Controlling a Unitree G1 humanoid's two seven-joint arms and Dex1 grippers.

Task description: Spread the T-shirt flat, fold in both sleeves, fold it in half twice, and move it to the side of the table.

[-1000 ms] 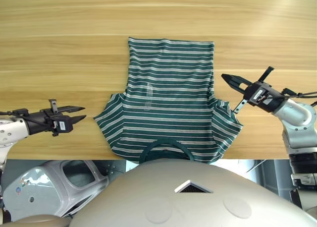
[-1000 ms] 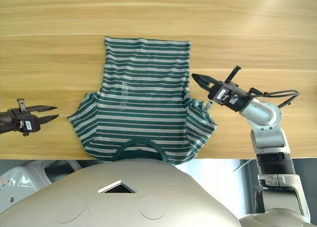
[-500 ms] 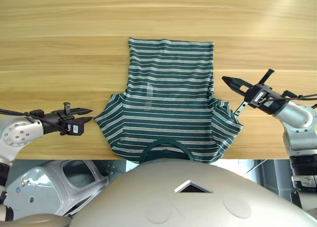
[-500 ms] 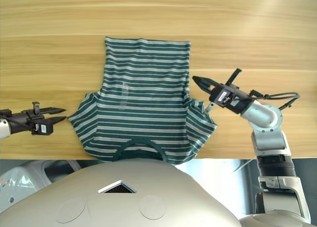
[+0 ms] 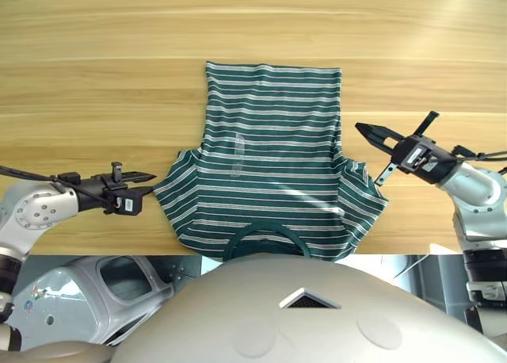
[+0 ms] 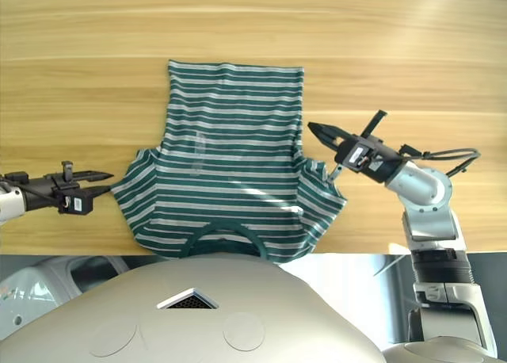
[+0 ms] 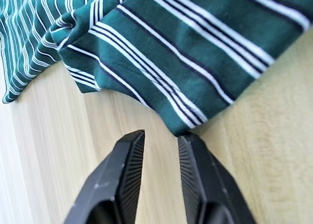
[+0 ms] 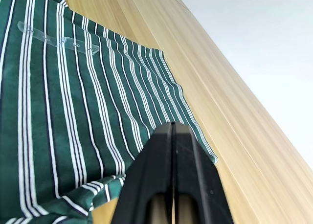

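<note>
T-shirt [image 5: 273,181], dark green with thin white stripes, lies spread on the wooden desk [image 5: 95,78] at the middle of its near edge, front side up, with the collar [image 5: 265,234] right at that near edge and the straight hem [image 5: 273,68] pointing toward the far edge. Both short sleeves are out to the sides and unfolded: the left sleeve [image 5: 178,192] lies fairly flat, while the right sleeve [image 5: 360,200] is somewhat rumpled where it joins the body. A clear narrow strip [image 5: 237,153] sits on the chest, a little left of the middle. The left gripper [image 5: 146,183] is low over the desk near the near edge, pointing at the outer end of the left sleeve; in the left wrist view its two black fingers [image 7: 127,160] stand apart with a narrow gap, one tip touching the sleeve's corner and the other resting over bare wood just beside it, with no cloth between them. The right gripper [image 5: 358,127] is over the desk on the shirt's right, its tip just beside the side seam of the body and farther from the near edge than the right sleeve; in the right wrist view its fingers [image 8: 161,155] are pressed together with nothing caught between them, and the tip does not touch the desk
</note>
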